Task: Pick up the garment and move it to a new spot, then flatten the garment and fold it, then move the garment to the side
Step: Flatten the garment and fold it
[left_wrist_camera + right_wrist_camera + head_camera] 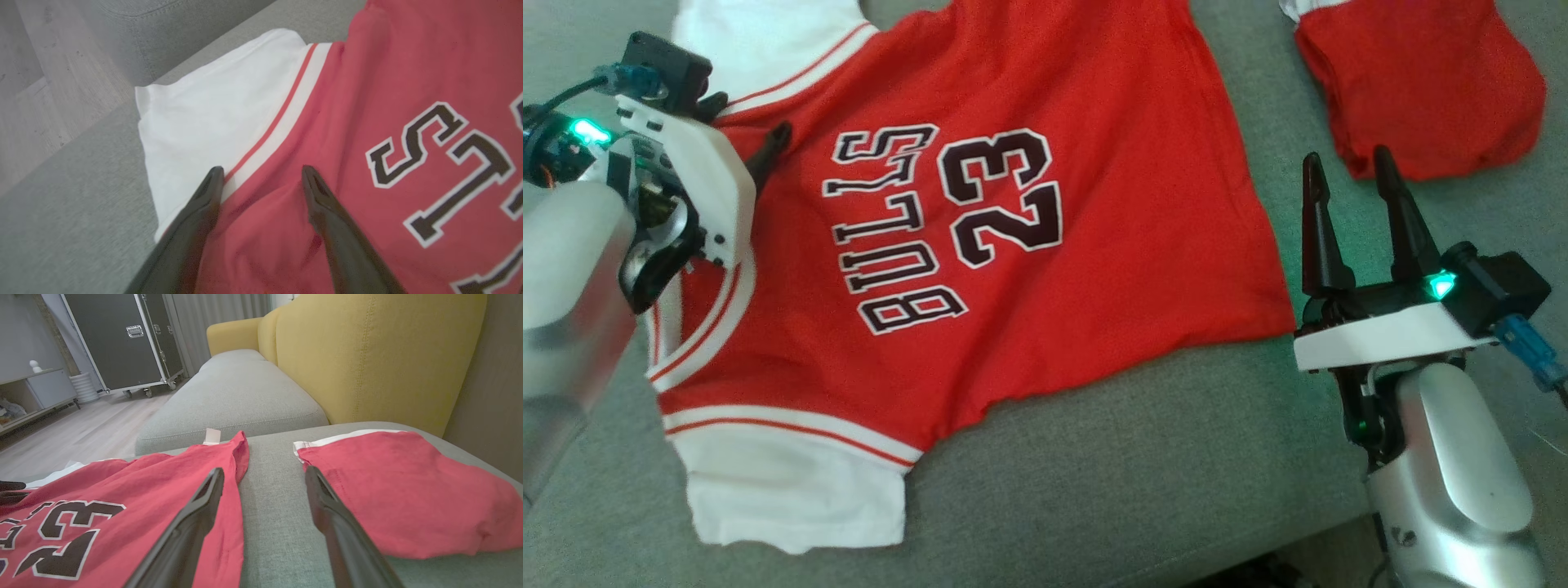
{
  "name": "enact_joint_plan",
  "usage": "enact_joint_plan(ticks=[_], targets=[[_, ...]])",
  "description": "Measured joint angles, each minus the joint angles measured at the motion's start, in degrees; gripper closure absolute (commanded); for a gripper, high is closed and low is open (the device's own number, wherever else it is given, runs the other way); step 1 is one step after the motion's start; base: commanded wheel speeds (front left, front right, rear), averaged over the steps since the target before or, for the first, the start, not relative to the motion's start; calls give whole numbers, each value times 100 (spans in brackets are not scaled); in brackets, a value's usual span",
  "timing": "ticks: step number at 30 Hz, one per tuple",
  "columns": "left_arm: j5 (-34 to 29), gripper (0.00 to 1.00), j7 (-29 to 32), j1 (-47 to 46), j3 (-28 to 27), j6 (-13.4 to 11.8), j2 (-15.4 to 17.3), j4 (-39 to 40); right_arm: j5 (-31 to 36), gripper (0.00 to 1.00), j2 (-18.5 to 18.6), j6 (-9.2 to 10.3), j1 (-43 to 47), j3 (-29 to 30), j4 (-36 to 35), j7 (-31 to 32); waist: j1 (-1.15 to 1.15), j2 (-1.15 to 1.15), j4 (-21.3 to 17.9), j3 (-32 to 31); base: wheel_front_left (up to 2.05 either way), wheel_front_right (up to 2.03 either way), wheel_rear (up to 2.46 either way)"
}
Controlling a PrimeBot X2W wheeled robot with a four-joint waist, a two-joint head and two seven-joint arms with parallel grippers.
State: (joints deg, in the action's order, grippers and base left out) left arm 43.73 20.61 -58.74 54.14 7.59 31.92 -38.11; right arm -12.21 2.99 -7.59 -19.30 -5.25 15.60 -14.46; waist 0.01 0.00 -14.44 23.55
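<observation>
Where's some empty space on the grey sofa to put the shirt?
Bare grey cushion lies along the near edge, below the jersey. A narrower strip runs between the jersey and the other red garment, where the open right gripper hovers. The next cushion, beside the yellow backrest, is bare too. Crowded: the left side, under the left gripper.

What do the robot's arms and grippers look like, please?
The left gripper and right gripper each have two long, dark, tapering fingers on a white bracket, with a black camera box, a green light and a blue-plugged cable. The forearms are smooth silver-grey shells.
</observation>
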Motion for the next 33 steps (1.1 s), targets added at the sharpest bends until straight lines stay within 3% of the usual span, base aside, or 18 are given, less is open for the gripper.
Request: enact_joint_plan(ticks=[8, 9, 10, 11, 14, 17, 26, 28, 29, 30, 33], targets=[[360, 0, 168, -413, 447, 1, 59, -296, -42, 0, -3, 0, -14, -98, -74, -1, -1, 0, -235, 220, 0, 0, 0], [422, 56, 210, -473, 509, 1, 64, -333, -42, 0, -3, 0, -19, -114, -78, -1, -1, 0, -260, 239, 0, 0, 0], [490, 56, 244, -515, 558, 0, 75, -345, -42, 0, -4, 0, -26, -127, -84, -1, -1, 0, -282, 255, 0, 0, 0], [549, 100, 256, -557, 613, 1, 94, -345, -48, 0, -4, 0, -36, -136, -92, -1, -2, 0, -301, 268, 0, 0, 0], [620, 100, 146, -637, 712, 5, 120, -417, -91, 0, -4, 0, -67, -146, -135, -1, -2, 0, -342, 304, 0, 0, 0], [492, 100, -372, -738, 714, -12, 123, -732, -91, 0, -5, 0, -90, -162, -164, -4, -1, 0, -371, 353, 0, 0, 0], [96, 100, -2146, -1487, 381, -581, 25, -1729, -93, 0, -8, 0, -141, -208, -196, -16, -1, 0, -435, 517, 0, 0, 0], [4, 100, -2362, -1677, 369, -606, -22, -1879, -93, 0, -8, 0, -141, -232, -202, -16, -1, 0, -437, 545, 0, 0, 0], [0, 80, -2434, -1743, 364, -603, -57, -1957, -93, 0, -8, 0, -141, -238, -204, -16, -1, 0, -430, 554, 0, 0, 0], [8, 0, -2482, -1775, 343, -601, -116, -2045, -93, 0, -8, 0, -141, -237, -207, -16, -1, 0, -416, 560, 0, 0, 0], [5, 0, -2597, -1768, 356, -525, -300, -2291, -130, 0, -8, 0, -144, -242, -211, -16, 0, 0, -340, 542, 0, 0, 0]])
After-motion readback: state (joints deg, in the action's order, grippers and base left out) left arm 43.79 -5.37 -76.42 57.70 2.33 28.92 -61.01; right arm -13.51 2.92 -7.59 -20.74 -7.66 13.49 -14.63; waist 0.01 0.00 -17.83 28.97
